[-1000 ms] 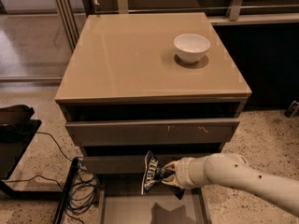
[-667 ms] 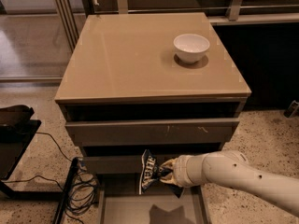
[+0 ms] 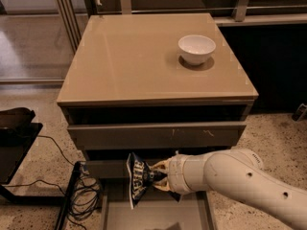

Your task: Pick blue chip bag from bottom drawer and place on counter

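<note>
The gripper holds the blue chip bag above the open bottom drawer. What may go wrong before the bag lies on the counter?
1. The gripper pinches the blue chip bag only at one edge, so it may drop into the bottom drawer.
2. Rising, the bag may catch the upper drawer front jutting above it.
3. On the counter, it might bump the white bowl.

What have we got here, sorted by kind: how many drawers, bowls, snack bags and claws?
Grey-brown drawers: 3, namely top drawer, middle drawer and open bottom drawer
Round white bowl: 1, on the glossy tan counter
Crinkled dark blue chip bag: 1, held above the bottom drawer
White robot claw: 1, shut on the bag, in front of the middle drawer
Total: 6
</note>
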Tool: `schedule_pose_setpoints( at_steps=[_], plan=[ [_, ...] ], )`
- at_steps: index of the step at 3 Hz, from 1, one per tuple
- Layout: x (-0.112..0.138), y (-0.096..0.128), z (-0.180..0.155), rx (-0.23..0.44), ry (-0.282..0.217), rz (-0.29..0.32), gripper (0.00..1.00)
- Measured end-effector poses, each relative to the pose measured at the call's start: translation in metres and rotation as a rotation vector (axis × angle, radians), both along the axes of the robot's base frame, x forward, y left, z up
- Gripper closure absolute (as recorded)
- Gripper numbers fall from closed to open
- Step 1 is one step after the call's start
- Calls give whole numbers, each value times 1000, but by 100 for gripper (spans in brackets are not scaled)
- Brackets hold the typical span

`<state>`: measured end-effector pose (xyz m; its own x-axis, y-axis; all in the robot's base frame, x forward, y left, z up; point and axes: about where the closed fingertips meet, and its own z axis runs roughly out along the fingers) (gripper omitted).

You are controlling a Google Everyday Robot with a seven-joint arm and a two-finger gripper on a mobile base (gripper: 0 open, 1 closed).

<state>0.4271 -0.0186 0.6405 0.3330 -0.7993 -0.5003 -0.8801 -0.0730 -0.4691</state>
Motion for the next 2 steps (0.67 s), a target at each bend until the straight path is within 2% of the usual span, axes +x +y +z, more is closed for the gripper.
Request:
schedule_pose_setpoints(
  at_steps=[1,2],
  plan=[
    [-10,24,72,0,-105,82,100],
    [-3,35,135,49,-132,148,100]
  ],
)
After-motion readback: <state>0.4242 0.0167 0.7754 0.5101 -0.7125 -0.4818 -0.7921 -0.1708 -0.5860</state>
